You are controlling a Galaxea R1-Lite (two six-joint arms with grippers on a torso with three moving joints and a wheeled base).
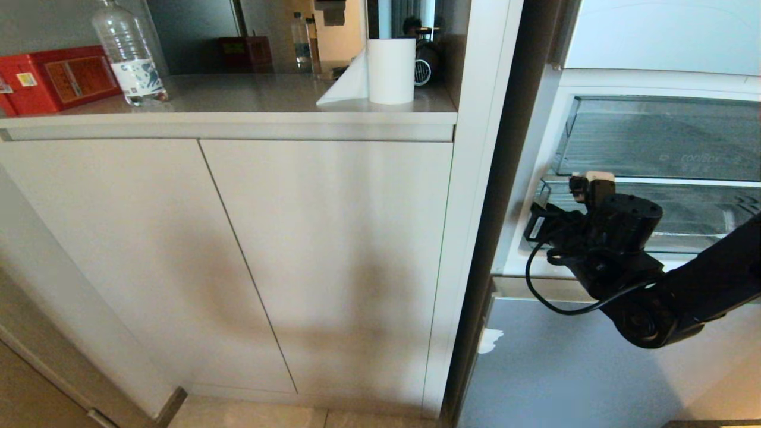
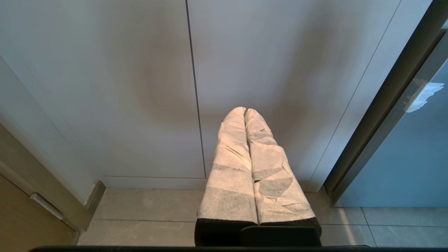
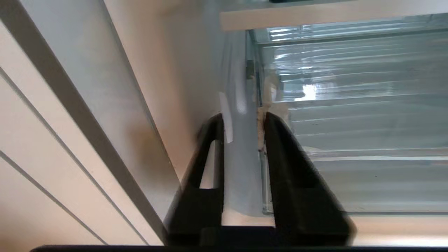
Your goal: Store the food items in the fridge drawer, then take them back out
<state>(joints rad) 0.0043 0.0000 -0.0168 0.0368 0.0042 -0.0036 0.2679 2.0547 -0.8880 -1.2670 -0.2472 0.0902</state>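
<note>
Pale cabinet doors point(image 1: 238, 255) fill our head view, with the fridge drawer point(image 1: 684, 217) at 3 o'clock. The right gripper point(image 3: 243, 126) straddles the upright strip at the drawer's left edge, one finger on each side, narrowed onto it. At 12 o'clock a paper towel roll point(image 1: 390, 70) stands on the counter point(image 1: 255, 98). Left gripper point(image 2: 245, 111), wrapped fingers pressed together, hangs before the doors.

Cabinet: pale flat doors point(image 1: 238, 255), soft shadow across them | Counter: grey worktop point(image 1: 250, 95) with clear bottle point(image 1: 131, 56), red box point(image 1: 56, 77), paper towel roll point(image 1: 390, 70) | Floor: beige tiles point(image 2: 140, 220) | Right: glossy pale-blue panel point(image 1: 565, 368)
</note>
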